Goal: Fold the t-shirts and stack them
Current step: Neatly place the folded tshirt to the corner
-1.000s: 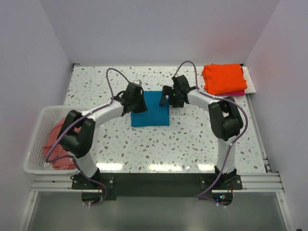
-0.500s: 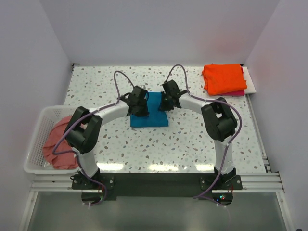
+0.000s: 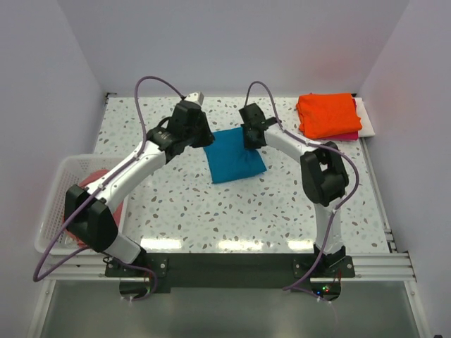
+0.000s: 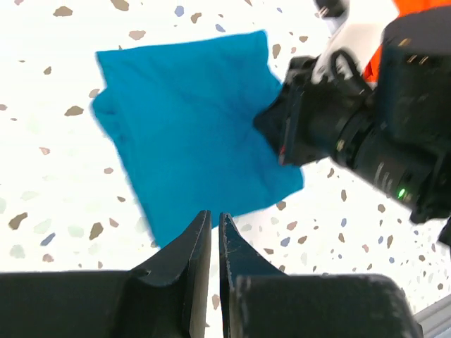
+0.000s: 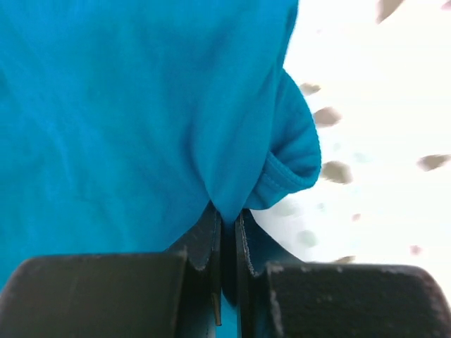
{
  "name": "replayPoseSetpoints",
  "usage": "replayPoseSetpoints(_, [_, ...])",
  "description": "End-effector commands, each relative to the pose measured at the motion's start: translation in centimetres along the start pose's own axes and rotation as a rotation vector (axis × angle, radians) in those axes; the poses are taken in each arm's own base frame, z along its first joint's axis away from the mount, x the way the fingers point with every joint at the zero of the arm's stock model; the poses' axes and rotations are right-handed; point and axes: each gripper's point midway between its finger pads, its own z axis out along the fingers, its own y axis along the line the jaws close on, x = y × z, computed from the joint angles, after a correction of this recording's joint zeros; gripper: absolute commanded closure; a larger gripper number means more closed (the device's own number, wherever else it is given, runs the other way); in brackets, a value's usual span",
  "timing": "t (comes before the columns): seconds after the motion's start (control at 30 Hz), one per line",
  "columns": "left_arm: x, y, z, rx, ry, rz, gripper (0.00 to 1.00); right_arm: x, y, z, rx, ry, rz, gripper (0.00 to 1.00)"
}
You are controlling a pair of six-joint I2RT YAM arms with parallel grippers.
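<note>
one teal shirt [image 3: 236,158] in right gripper [image 5: 225,217]

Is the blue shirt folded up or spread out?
Folded: the blue shirt is a small compact rectangle with layered edges, and no sleeves stick out.

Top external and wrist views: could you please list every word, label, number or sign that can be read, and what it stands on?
None: no text can be read in any view. The teal-blue t-shirt, orange t-shirt and white basket are plain; the right arm shows only a green light, no lettering.
</note>
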Motion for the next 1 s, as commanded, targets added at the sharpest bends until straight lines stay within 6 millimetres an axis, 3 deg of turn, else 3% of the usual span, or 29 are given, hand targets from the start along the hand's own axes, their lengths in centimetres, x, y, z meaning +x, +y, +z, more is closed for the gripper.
replayPoseSetpoints(0.0, [-0.7, 1.1, -2.1, -0.027, -0.011, 0.041, 0.85, -4.3, -4.8, -2.1, 0.162, -0.089, -0.131, 1.00])
replayPoseSetpoints(0.17, [-0.3, 2.5, -3.7, -0.040, -0.007, 0.063, 0.85, -9.0, -9.2, -3.0, 0.326, -0.133, -0.334, 1.00])
replayPoseSetpoints(0.2, [0.0, 2.6, -3.8, -0.039, -0.001, 0.069, 0.85, -8.9, -9.9, -2.7, 0.347, -0.119, -0.362, 1.00])
replayPoseSetpoints(0.33, [0.7, 4.1, -4.1, -0.051, 0.028, 0.080, 0.85, -11.7, -12.6, -3.0, 0.413, -0.138, -0.445, 1.00])
replayPoseSetpoints(0.6, [1.4, 5.6, -3.2, -0.021, 0.081, 0.092, 0.85, -15.4, -17.2, -2.7, 0.543, -0.140, -0.533, 1.00])
replayPoseSetpoints(0.97, [2.6, 6.7, -0.6, 0.005, 0.138, 0.104, 0.85, -21.7, -22.0, -6.3, 0.671, -0.222, -0.536, 1.00])
